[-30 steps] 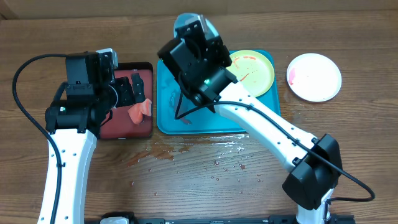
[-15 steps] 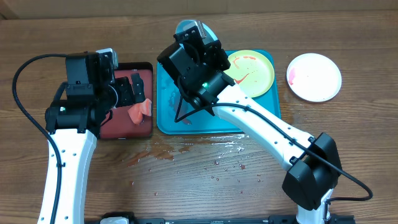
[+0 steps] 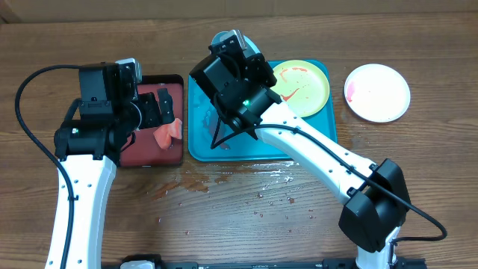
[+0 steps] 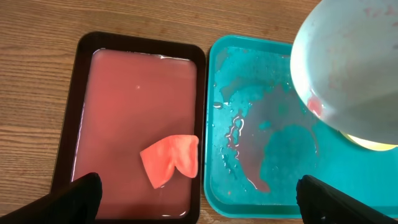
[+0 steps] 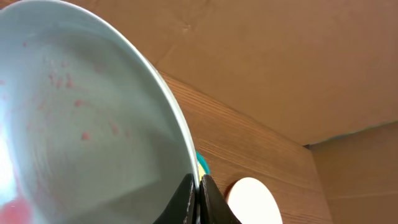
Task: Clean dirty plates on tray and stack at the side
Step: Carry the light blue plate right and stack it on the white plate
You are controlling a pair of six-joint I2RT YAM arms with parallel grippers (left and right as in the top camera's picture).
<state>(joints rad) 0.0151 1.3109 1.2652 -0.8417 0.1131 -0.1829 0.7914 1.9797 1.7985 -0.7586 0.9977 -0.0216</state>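
Right gripper (image 5: 196,198) clamps the tilted light blue plate (image 4: 348,62) by its rim, apparently clear above the wet turquoise tray (image 4: 261,130), where the yellow-green plate (image 3: 302,84) lies. The white plate (image 3: 377,91) sits on the tabletop (image 3: 418,187). Left gripper (image 4: 199,186) hangs spread over the dark tray (image 4: 143,42) of reddish liquid (image 4: 137,106) and an orange cloth (image 4: 171,160).

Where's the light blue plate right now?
In the left wrist view, the light blue plate hangs tilted at upper right, pinched in the right gripper over the far edge of the turquoise tray, left of the yellow-green plate.
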